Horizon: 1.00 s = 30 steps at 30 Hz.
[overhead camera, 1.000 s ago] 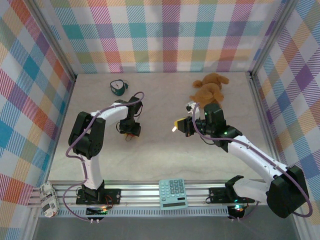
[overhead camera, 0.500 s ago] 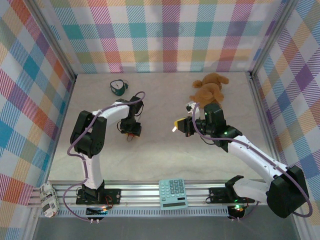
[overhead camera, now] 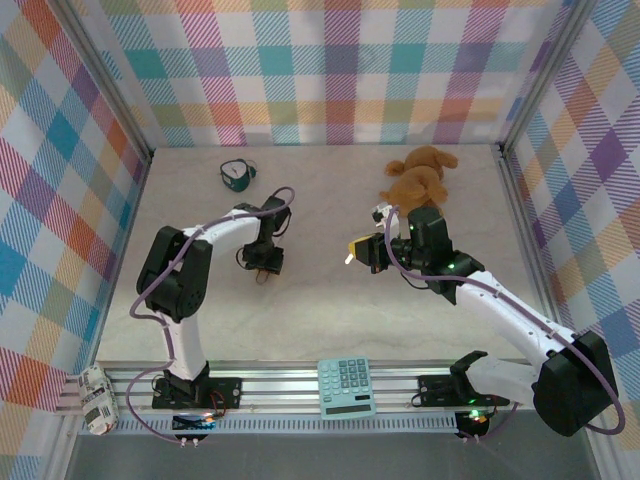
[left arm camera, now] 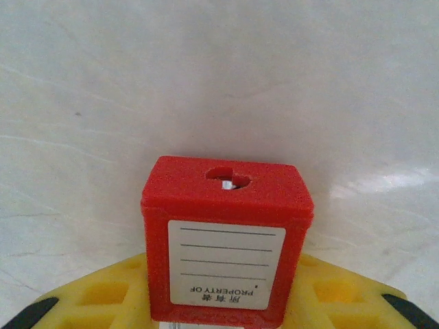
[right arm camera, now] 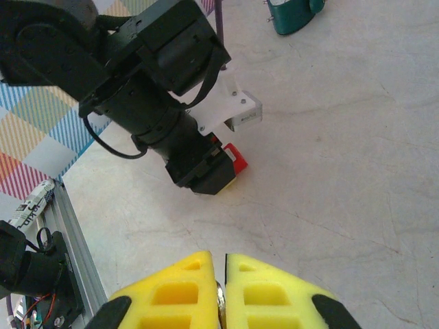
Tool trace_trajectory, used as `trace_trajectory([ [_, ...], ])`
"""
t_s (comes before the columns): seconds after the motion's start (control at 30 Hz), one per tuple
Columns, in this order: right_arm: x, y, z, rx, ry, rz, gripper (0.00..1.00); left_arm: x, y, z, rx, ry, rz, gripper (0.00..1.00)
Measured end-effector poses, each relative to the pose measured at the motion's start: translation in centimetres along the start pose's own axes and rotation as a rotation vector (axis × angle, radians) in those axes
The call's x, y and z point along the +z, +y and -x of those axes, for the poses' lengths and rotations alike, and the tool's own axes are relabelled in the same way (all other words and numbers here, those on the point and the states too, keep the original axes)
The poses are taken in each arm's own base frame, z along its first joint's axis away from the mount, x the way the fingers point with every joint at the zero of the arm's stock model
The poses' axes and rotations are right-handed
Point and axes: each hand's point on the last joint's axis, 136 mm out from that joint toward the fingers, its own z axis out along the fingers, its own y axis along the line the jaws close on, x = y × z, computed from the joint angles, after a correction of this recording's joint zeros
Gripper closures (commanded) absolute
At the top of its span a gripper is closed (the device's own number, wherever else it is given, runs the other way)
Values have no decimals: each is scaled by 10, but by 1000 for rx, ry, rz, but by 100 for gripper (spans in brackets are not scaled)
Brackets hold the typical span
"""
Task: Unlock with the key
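Right jaws clenched on the key (right arm camera: pixel 219 299), held well apart from the red padlock (left arm camera: pixel 226 240). Left jaws straddle it on the desk (left arm camera: pixel 206 68), can't tell if they're gripping. Inserting and turning's all left for me.

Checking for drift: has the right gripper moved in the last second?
No; the right gripper, shut on the key, stays put, same gap from the plush toy.

Left gripper (overhead camera: pixel 265 268) jaws narrowed around red padlock (left arm camera: pixel 226 240) (wrist shifted slightly).
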Motion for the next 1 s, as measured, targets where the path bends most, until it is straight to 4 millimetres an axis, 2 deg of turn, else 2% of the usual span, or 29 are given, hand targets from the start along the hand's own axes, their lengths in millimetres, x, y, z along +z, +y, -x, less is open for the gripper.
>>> trace_trajectory([
  [0.13, 0, 1, 0, 3, 0, -2, 100, -24, -25, 6, 62, -133, -31, 62],
  [0.33, -6, -5, 1, 7, -9, -51, 100, -71, -62, 7, 136, -444, -115, 63],
  [0.6, -20, -9, 17, 29, -93, -131, 100, -79, -108, -19, 313, -738, -129, 66],
  [0.7, -22, -9, 20, 44, -118, -166, 100, -90, -128, -27, 384, -842, -120, 68],
  [0.87, -13, -2, 6, 55, -106, -202, 100, -119, -152, -25, 428, -1004, -117, 70],
  [1.0, -7, -2, -6, 67, -96, -220, 100, -132, -161, -25, 439, -1060, -127, 71],
])
